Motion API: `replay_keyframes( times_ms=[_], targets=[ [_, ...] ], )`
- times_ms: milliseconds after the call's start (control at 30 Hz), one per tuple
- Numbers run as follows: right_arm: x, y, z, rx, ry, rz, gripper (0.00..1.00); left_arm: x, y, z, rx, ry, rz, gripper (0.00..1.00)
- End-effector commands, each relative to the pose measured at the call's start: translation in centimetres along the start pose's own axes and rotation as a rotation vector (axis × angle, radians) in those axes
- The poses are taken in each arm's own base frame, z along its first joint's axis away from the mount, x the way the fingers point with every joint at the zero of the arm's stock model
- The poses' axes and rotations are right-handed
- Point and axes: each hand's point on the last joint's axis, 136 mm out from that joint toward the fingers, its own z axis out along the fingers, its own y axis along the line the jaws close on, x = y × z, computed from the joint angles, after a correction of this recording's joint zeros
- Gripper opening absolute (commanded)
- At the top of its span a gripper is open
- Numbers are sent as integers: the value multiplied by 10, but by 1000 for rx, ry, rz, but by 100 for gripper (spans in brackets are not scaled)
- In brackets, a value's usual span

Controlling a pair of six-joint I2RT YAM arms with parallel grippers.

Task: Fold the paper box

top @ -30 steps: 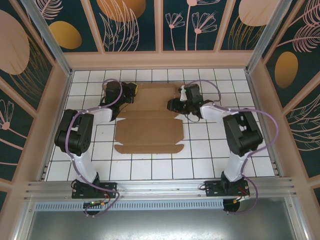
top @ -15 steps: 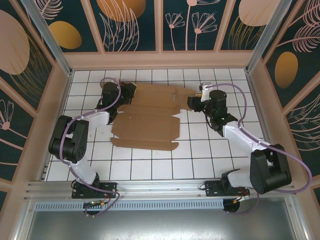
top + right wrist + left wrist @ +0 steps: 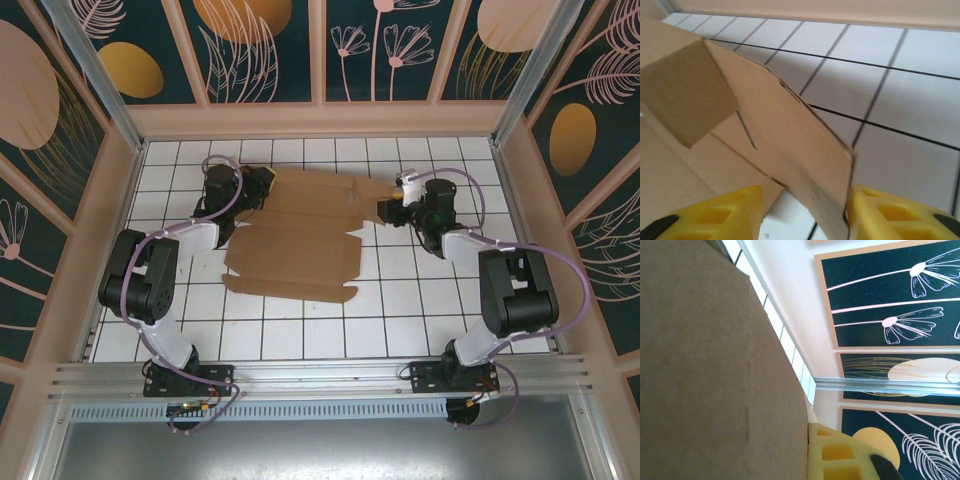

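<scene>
Left hand (image 3: 262,185) clamped on paper box (image 3: 300,250) corner | right hand (image 3: 805,200) part-open, straddling raised flap (image 3: 805,135)

On table (image 3: 400,300), paper box (image 3: 300,240); left gripper (image 3: 262,185) at its far-left corner, right gripper (image 3: 385,210) at far-right flap

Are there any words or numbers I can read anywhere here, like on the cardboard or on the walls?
None can be read. The paper box is plain brown with no print on it, and the wall panels have only flower and leaf pictures, no letters or numbers.
</scene>
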Motion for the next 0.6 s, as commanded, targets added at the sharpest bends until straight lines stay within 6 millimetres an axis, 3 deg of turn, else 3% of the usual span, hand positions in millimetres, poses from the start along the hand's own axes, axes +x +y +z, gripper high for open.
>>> replay_keyframes(
  times_ms=[0, 67, 167, 500, 567],
  targets=[
    [-29, 33, 9, -167, -71, -72, 34, 5, 3, 8, -1, 39, -15, 0],
    [-25, 45, 13, -181, -55, -86, 25, 5, 3, 10, 6, 41, -33, 0],
    [-20, 56, 16, -143, -34, -114, 21, 4, 2, 10, 12, 38, -40, 0],
    [-36, 93, 14, -171, -76, 7, 18, 5, 1, 11, 37, 38, -54, 0],
    [-37, 100, 21, -174, -59, 32, 24, 5, -1, 9, 50, 38, -55, 0]
  ],
)
